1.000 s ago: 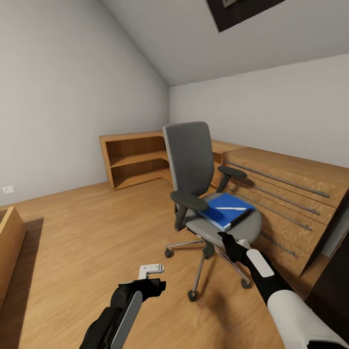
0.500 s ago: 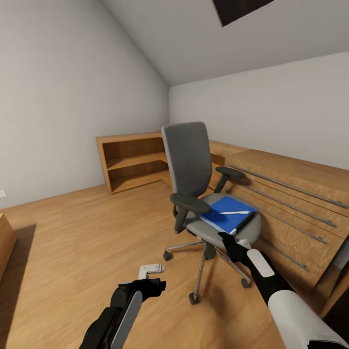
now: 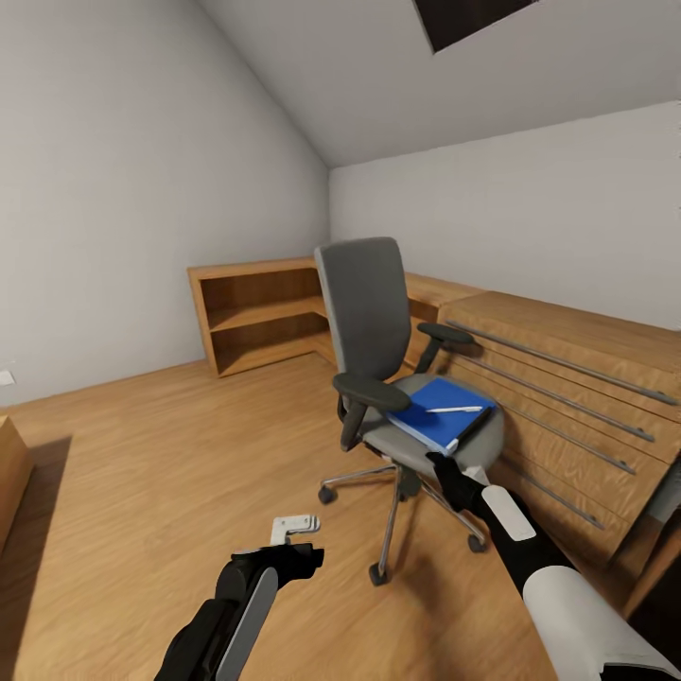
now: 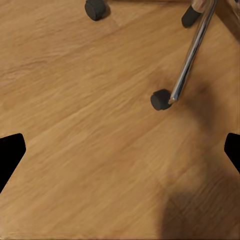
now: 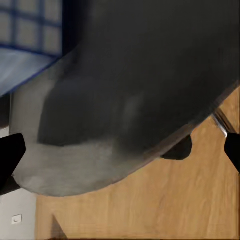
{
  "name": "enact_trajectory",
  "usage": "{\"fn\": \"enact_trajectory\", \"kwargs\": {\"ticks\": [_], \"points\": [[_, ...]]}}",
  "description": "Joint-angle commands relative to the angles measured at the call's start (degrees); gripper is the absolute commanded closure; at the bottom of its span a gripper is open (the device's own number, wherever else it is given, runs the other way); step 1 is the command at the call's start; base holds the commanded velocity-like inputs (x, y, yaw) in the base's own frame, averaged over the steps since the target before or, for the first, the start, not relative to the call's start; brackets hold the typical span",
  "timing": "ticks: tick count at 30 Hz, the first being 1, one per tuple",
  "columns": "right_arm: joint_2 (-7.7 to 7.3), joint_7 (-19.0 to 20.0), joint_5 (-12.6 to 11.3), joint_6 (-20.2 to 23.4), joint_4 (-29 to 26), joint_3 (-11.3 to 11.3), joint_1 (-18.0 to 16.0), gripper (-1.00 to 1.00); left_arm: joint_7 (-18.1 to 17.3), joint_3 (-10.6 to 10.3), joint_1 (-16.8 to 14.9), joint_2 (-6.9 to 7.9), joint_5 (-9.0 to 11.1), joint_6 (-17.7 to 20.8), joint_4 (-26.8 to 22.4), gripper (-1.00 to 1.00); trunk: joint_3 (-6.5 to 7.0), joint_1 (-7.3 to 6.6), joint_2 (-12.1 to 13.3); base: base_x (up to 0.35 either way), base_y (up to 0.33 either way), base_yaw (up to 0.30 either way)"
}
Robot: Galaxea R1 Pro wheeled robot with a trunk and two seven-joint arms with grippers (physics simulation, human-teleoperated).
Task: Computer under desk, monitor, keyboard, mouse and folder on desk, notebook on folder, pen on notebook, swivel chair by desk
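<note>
My right gripper (image 3: 441,465), jaws spread, hangs at the swivel chair (image 3: 378,331) seat edge, lined up for the folder (image 3: 443,412); left gripper (image 3: 295,526) open, idle.

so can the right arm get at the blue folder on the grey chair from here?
Probably yes: the right hand hovers open at the seat's front edge, and the flat blue folder lies just beyond, nothing between.
</note>
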Motion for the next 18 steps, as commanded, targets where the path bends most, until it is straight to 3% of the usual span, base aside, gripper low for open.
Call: {"fn": "enact_trajectory", "kwargs": {"ticks": [1,18], "points": [[0.01,-0.45,-0.54,0.23,-0.11,-0.11,-0.01,-1.00,0.54,-0.06,-0.03,0.01,0.60,0.16,-0.06,-1.00,-0.06,-0.03,-0.03,-0.200,0.000,0.000],[0.01,-0.41,-0.52,0.22,-0.12,-0.08,-0.02,-1.00,0.54,-0.06,-0.03,0.01,0.60,0.16,-0.06,-1.00,-0.06,-0.03,-0.03,-0.062,0.000,0.000]]}}
